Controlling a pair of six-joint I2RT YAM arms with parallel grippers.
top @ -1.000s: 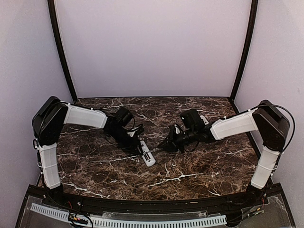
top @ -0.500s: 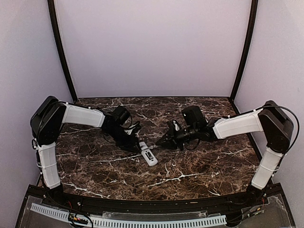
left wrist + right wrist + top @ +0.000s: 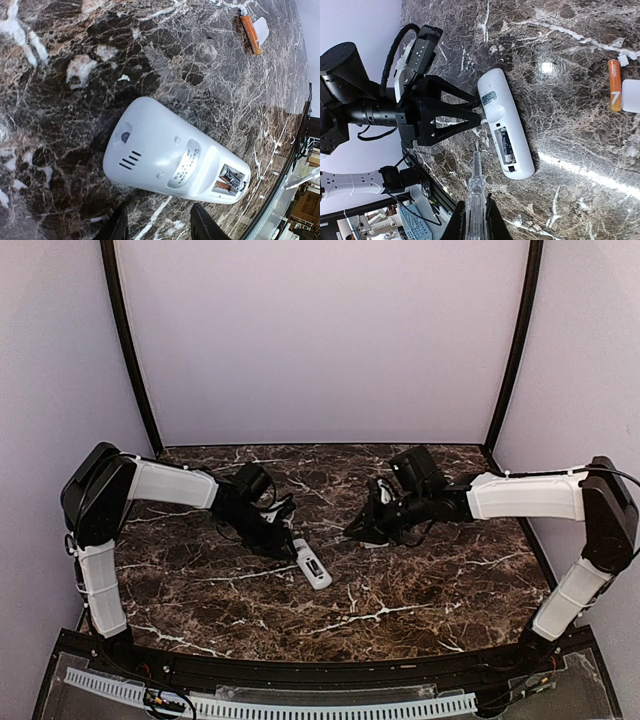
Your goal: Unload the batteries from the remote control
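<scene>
L gripper [image 3: 160,220]: fingers apart, nothing clamped. Remote control [image 3: 170,155] lies back-up on marble table [image 3: 60,60] just ahead of the tips, batt. bay open at its far end, one battery [image 3: 223,184] inside. R gripper [image 3: 474,220]: fingers clamped on thin tool [image 3: 476,175], tip near remote. 2nd battery [image 3: 615,92] lies loose, on R gripper's side of remote, beside white cover [image 3: 631,96].

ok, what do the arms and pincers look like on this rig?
Both match: the left arm and right arm have white link shells between black joint housings. The left pincer and right pincer are black; the left's fingers are triangular open frames. Black cables loop at the wrists. No markings readable.
</scene>
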